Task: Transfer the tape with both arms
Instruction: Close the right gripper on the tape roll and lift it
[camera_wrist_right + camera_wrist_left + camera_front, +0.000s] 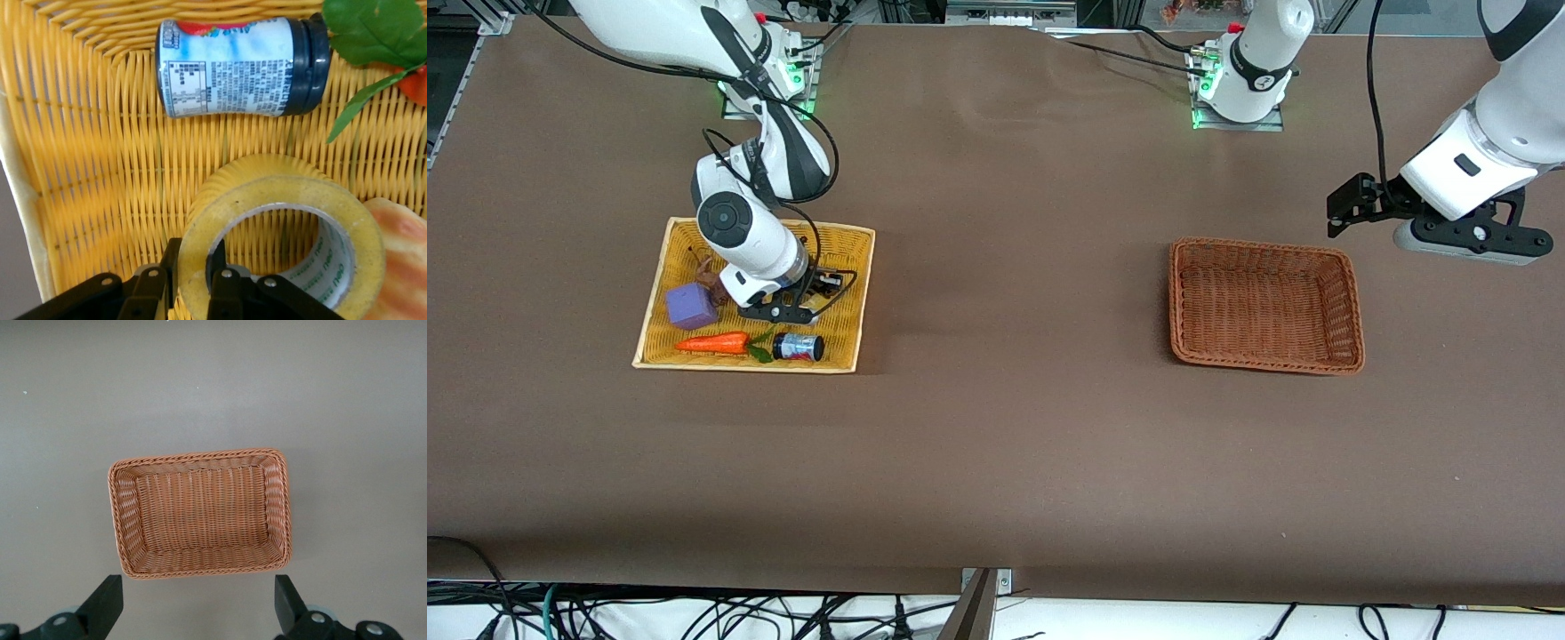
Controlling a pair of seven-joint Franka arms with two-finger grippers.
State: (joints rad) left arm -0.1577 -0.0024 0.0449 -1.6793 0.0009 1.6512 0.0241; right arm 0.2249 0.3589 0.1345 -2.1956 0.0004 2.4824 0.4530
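Even overhead light fills the room, bright and flat across the brown table [996, 427]. Shadows are soft and short: a faint dark edge lies beside the yellow tray [654, 293] and another beside the brown basket [1178, 302]. Green lamps glow at both arm bases. The front view is sharp throughout. In the right wrist view the tape [280, 193] shows a pale sheen, and the croissant toy [400, 260] at the frame's edge looks soft. The left wrist view is evenly lit, without glare.
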